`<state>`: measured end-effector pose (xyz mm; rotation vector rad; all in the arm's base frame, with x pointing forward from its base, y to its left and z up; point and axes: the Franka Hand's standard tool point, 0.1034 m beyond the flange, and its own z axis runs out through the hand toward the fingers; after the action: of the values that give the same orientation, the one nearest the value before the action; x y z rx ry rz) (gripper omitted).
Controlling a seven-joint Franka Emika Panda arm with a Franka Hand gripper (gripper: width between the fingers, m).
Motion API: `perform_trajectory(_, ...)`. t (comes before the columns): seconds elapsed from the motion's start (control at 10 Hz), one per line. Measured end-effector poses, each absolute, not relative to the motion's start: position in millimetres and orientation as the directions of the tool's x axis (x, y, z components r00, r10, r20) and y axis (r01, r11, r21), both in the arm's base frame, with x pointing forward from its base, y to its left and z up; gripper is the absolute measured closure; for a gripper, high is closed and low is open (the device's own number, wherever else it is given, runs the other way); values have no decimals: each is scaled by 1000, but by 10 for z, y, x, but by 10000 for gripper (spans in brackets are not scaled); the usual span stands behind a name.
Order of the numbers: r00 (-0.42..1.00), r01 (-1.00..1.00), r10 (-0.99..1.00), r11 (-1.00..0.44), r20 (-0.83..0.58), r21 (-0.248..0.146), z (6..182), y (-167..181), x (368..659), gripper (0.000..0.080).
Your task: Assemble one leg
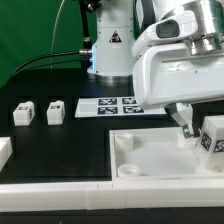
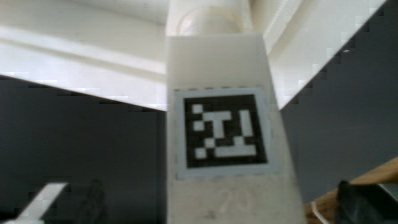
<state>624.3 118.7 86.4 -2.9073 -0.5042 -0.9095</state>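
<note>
"Where's the leg [image 1: 213, 138]?"

"Past the spare legs [image 1: 23, 113] at left and the marker board [image 1: 113, 105] — far right, tilted over a corner of the white panel [image 1: 160, 160]. My gripper [image 2: 205, 198] straddles it; I can't tell if it's pinched. Loose, it could topple."

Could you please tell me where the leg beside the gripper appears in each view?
Exterior view: the leg is at the right edge, by the white panel.
Wrist view: the leg fills the centre, with its marker facing the camera.
Shared landmark: its black-and-white tag.
</note>
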Motion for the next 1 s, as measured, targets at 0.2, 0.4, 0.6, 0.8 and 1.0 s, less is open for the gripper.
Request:
perform_trajectory(0.2, 772, 324, 292, -945, 565, 47, 883, 1186, 6266, 150)
perform_trajectory(0.4, 774, 331, 303, -942, 557, 51, 907, 1171, 6319, 150)
perform_trajectory(0.6, 781, 334, 306, -941, 544, 51, 926, 1146, 6367, 150)
perform_trajectory(0.8, 806, 342, 314, -939, 501, 39, 908, 1155, 6345, 150)
perform_trajectory(1.0, 891, 354, 330, -935, 313, -23, 883, 1268, 6285, 150)
